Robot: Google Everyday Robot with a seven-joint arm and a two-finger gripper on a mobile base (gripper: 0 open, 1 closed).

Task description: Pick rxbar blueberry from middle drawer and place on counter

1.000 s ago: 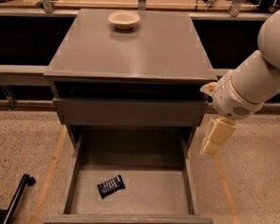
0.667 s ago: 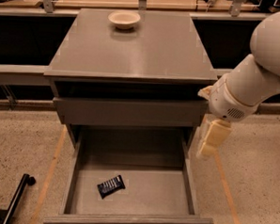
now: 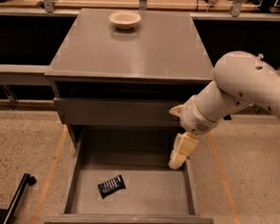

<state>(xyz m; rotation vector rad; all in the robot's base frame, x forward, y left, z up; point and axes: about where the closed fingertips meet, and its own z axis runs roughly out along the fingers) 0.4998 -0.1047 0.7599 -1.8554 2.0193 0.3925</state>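
The rxbar blueberry (image 3: 111, 186), a dark flat bar with faint white lettering, lies on the floor of the open middle drawer (image 3: 150, 192), left of centre and near the front. My gripper (image 3: 181, 153) hangs pointing down from the white arm, just above the drawer's right wall towards its back, well right of the bar and higher than it. It holds nothing that I can see. The counter (image 3: 138, 50) is the flat grey cabinet top above the drawers.
A cream round bowl (image 3: 124, 19) stands at the back of the counter. A shallower grey drawer front (image 3: 111, 113) sits closed above the open drawer. A black rod (image 3: 18, 198) lies on the speckled floor at lower left. A narrow grey ledge (image 3: 17, 73) runs left of the cabinet.
The arm has swung left and inward, and the gripper has moved from beside the cabinet's right side to the open drawer's right wall. The bar has not moved.
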